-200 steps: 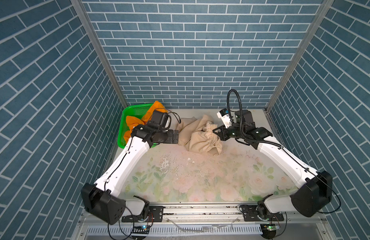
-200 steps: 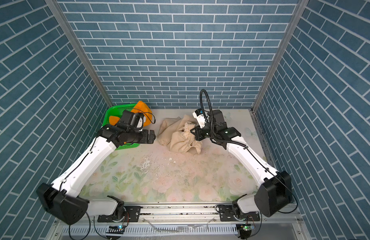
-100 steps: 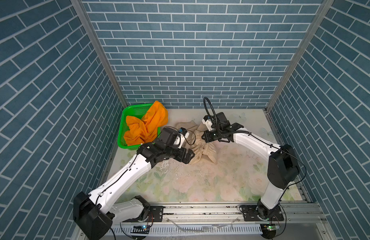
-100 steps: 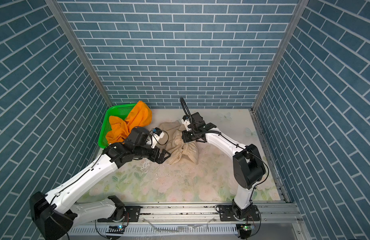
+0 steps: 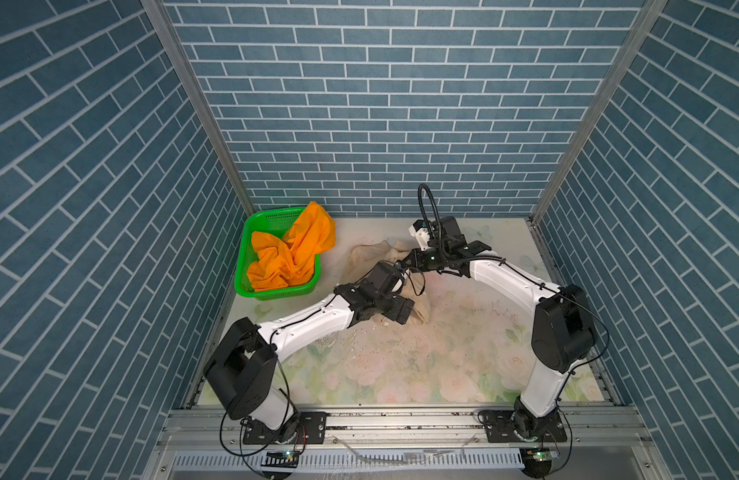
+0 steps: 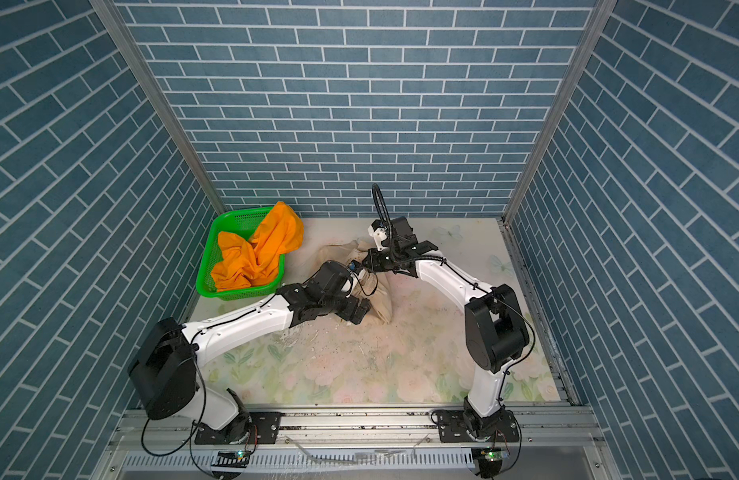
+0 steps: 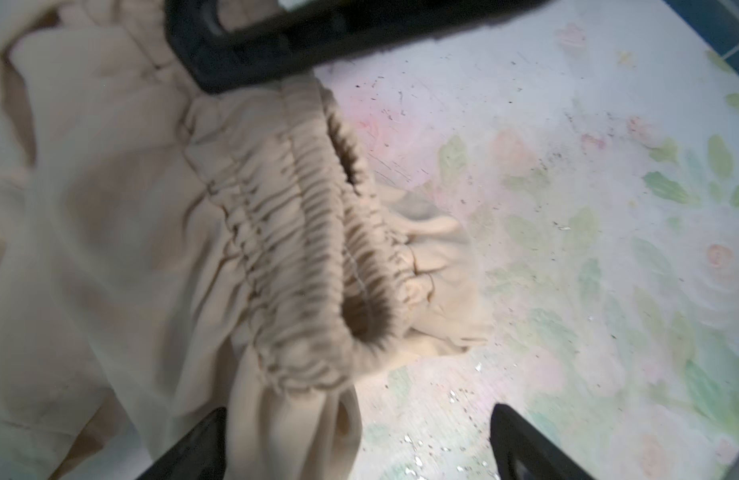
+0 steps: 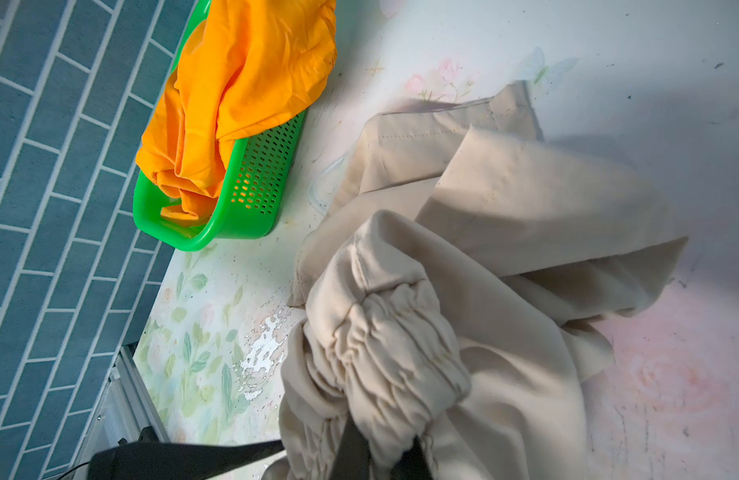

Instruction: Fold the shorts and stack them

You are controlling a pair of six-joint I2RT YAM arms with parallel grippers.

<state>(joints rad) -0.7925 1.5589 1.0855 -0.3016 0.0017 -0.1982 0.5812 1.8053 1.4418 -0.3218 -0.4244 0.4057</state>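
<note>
- The right pincer (image 8: 380, 453) pinches the gathered waistband (image 8: 384, 345) of the beige shorts (image 8: 505, 199), holding that end up off the table (image 5: 442, 357), apparently so the crumpled cloth can be spread.
- The left pincer (image 7: 359, 440), spread wide, straddles the waistband's other end, seemingly poised to grip.
- The orange shorts (image 5: 293, 257) lie bunched in the green basket (image 5: 272, 216), spilling over its rim.

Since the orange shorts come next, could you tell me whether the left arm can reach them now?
Probably yes: the orange shorts lie uncovered in the basket, the left gripper is open, and nothing stands between.
</note>
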